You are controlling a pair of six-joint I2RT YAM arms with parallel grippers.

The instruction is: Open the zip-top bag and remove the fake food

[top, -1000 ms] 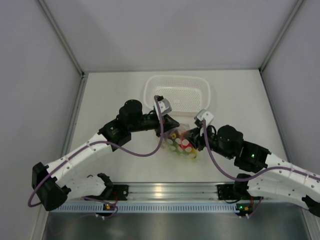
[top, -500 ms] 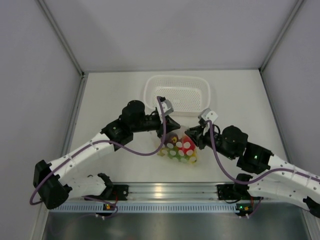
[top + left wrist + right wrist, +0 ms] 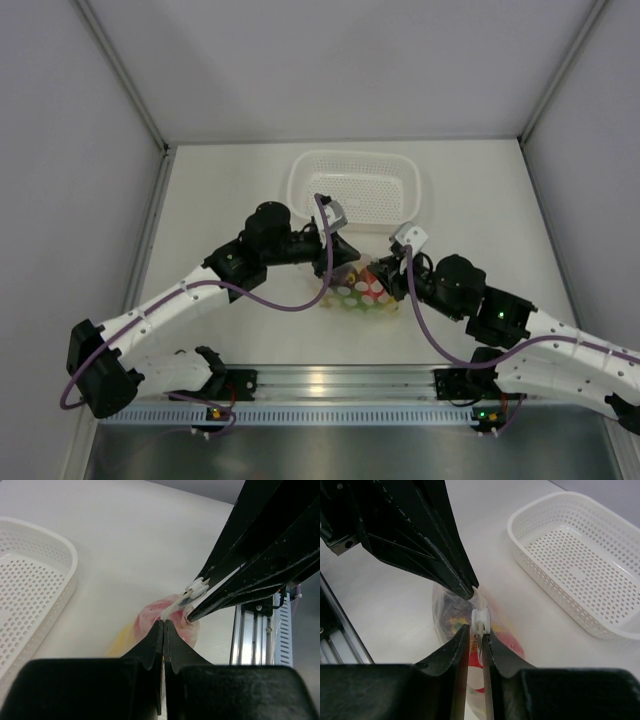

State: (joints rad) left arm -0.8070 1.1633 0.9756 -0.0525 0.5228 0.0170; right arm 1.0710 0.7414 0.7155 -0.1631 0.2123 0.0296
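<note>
Plain grey walls box in the white bench (image 3: 215, 210) on my feed, and a white perforated basket (image 3: 358, 192) sits toward the back of it. Just in front of the basket, between the two arms, is the zip-top bag (image 3: 362, 296), clear plastic with white dots. Its body looks like it's down on the bench while the top edge is drawn up between the arms, though I can't swear the whole bottom is touching.

Left fingers (image 3: 163, 623) are clenched tight with no gap, and a thin strip of the bag's top edge comes out of their tips, so they're pinching the plastic. From the right wrist camera they show as a black wedge whose tip meets the bag's edge just above the white slider (image 3: 479, 620).

Right fingers (image 3: 477, 631) are closing in on that slider, one on each side of it, and it looks just flanked rather than gripped. In the left wrist view the slider sits right at their tips, very close to the left pair.

Fake food (image 3: 374, 289) is inside the bag. I can make out red, yellow and green through the plastic, but the wrist views blur it into pink and yellow smudges, so I can't tell the pieces apart. Down at the near edge runs the aluminium rail (image 3: 330, 382) the arms are bolted to.
</note>
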